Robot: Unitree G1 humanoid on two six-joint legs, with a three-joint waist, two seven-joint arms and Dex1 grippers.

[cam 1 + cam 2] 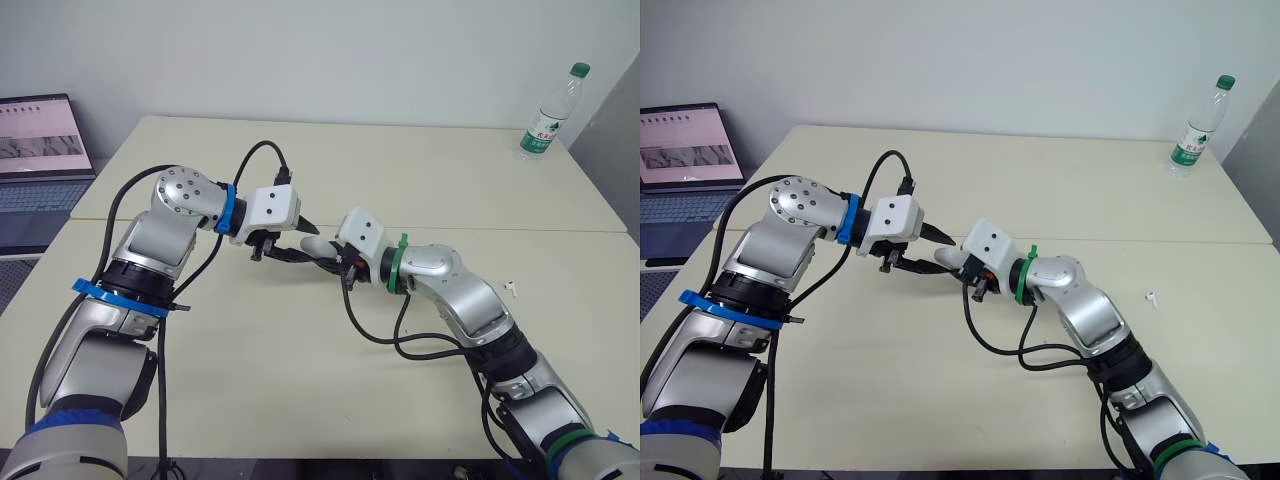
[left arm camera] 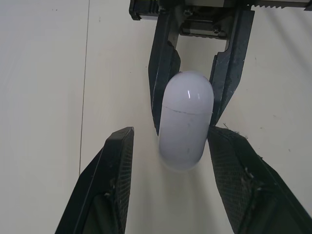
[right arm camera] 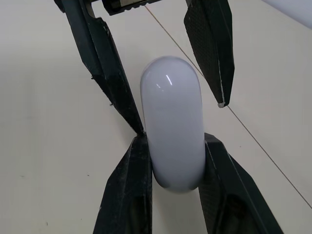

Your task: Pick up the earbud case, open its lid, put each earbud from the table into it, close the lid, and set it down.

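Above table (image 1: 450, 170), right pincer (image 3: 174, 139) clamps earbud case (image 3: 171, 114) lengthwise toward wide-spread left pincer (image 2: 171, 132)

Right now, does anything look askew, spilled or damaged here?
Nothing stands out. The right hand grips the earbud case, lid shut and intact; the open left hand brackets it; an earbud lies on the table.
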